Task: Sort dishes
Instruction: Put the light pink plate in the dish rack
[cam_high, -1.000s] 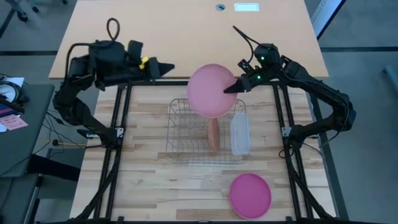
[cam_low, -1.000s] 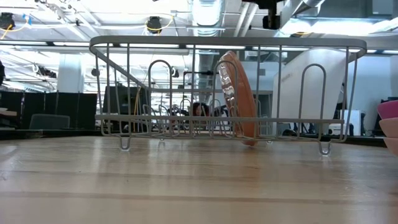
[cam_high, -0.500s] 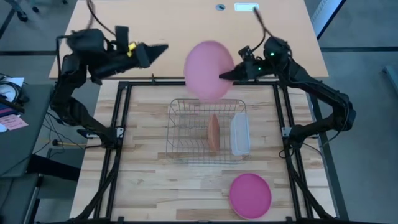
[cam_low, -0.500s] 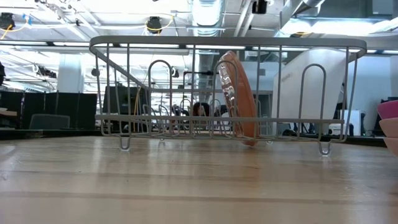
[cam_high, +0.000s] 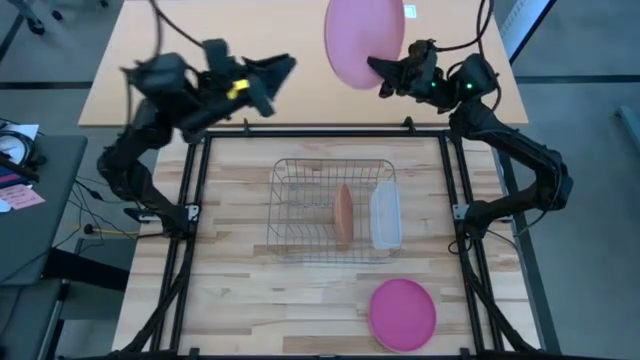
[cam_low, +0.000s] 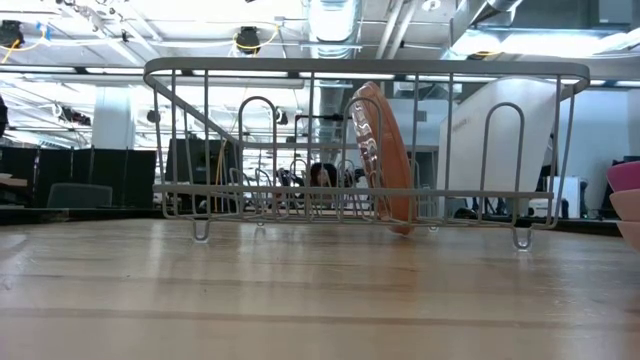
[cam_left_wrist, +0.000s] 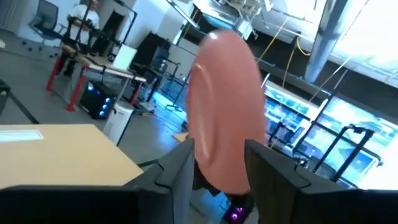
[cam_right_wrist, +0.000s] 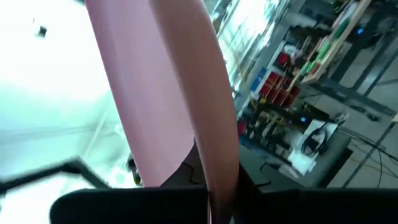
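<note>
My right gripper (cam_high: 380, 68) is shut on a pale pink plate (cam_high: 363, 40), high over the table's far edge. My left gripper (cam_high: 288, 68) is open to the left of the plate and points at it. In the left wrist view its fingers (cam_left_wrist: 177, 171) frame the plate (cam_left_wrist: 227, 106) without touching it. A salmon-orange plate (cam_high: 343, 215) stands on edge between the wires of the rack (cam_high: 300, 175), also seen upright in the low view (cam_low: 382, 155). A magenta bowl sits on top of a stack of bowls on the table near the front right. My right gripper pinches the pale pink plate's rim (cam_right_wrist: 214, 177) between its two fingers, at the edge toward the table's right. The fingers come from the right and slant upward. The plate is lifted clear, standing tilted above the fingers with nothing under it.
A translucent rectangular tub (cam_high: 385, 215) sits in the right part of the rack. Black frame rails (cam_high: 195, 200) run along the table's sides and far edge. A tan desk (cam_high: 250, 30) lies beyond the far edge.
My right gripper has risen and gone toward the far edge, tipping its fingers up. It has carried the pink plate from over the rack to beyond the rack's far side. My left gripper has risen, rolled and tipped up toward the plate.
</note>
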